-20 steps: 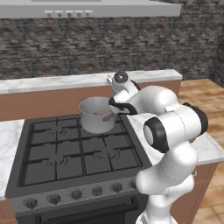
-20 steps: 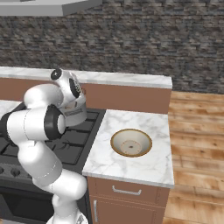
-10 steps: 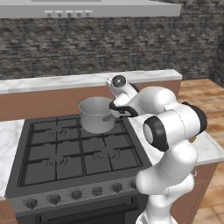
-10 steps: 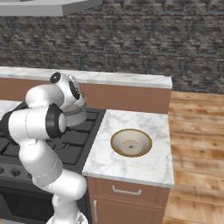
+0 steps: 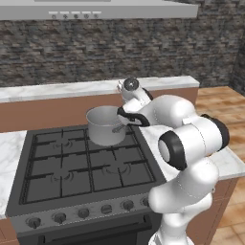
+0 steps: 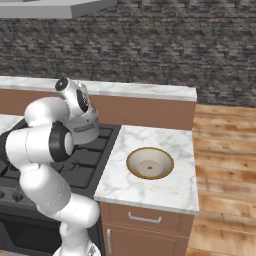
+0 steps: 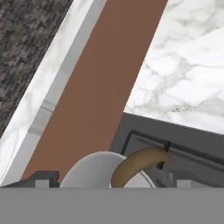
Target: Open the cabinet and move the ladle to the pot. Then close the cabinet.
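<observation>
The steel pot (image 5: 101, 127) stands on the back right burner of the stove. The ladle (image 5: 118, 128) lies in it, its handle leaning over the right rim. In the hand view the ladle's brown handle (image 7: 142, 161) curves over the pot's pale rim (image 7: 89, 171). My gripper (image 5: 122, 122) hangs just above the pot's right edge. It is open, its fingertips (image 7: 43, 178) spread wide on either side of the ladle (image 7: 113, 178) and touching nothing. The cabinet is under the counter to the right of the stove.
The black gas stove (image 5: 72, 162) has knobs along its front. A marble counter (image 6: 165, 192) lies to its right, with a round beige bowl (image 6: 150, 162) on it. A raised brown ledge (image 5: 43, 112) runs behind, and a range hood (image 5: 95, 9) hangs overhead.
The jaws have gone from shut on the ladle's handle to wide open. The ladle now rests in the pot on its own. The arm has barely moved.
</observation>
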